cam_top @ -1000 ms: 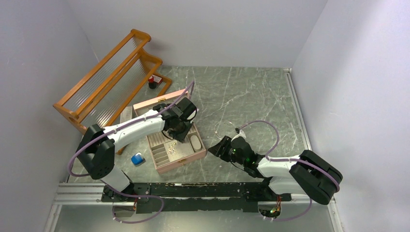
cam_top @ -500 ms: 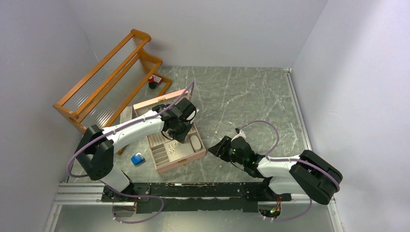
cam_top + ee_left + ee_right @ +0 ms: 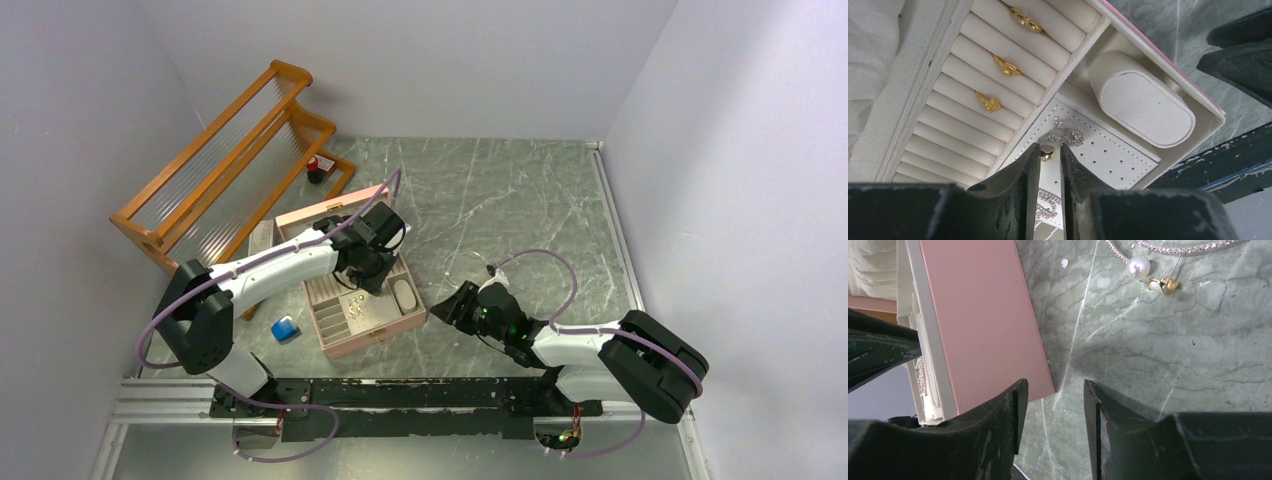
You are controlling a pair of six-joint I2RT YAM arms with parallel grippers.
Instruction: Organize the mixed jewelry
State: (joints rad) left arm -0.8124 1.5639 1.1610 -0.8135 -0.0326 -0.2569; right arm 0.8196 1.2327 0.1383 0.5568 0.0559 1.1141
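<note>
The pink jewelry box (image 3: 385,332) lies open left of centre. My left gripper (image 3: 366,281) hangs inside it. In the left wrist view its jaws stand narrowly apart (image 3: 1050,150) over the perforated white panel (image 3: 1108,155). A small gold bead stud (image 3: 1048,152) sits between the tips, against the left one, with a slit to the right one. Rhinestone pieces (image 3: 1068,135) lie just beyond. Three gold rings (image 3: 1007,67) sit in the ring rolls. My right gripper (image 3: 447,306) is open (image 3: 1053,390) and holds nothing, low over the table beside the box's pink wall (image 3: 983,315). A pearl (image 3: 1138,267), a gold piece (image 3: 1164,285) and a rhinestone strand (image 3: 1188,247) lie on the marble.
A white oval cushion (image 3: 1143,102) fills the box's corner compartment. A wooden rack (image 3: 230,170) stands at the back left, with a small red and black object (image 3: 315,168) by it. A blue block (image 3: 285,328) lies left of the box. Walls close in the table.
My left gripper's jaws have narrowed around the gold bead. Both arms have stayed where they were.
</note>
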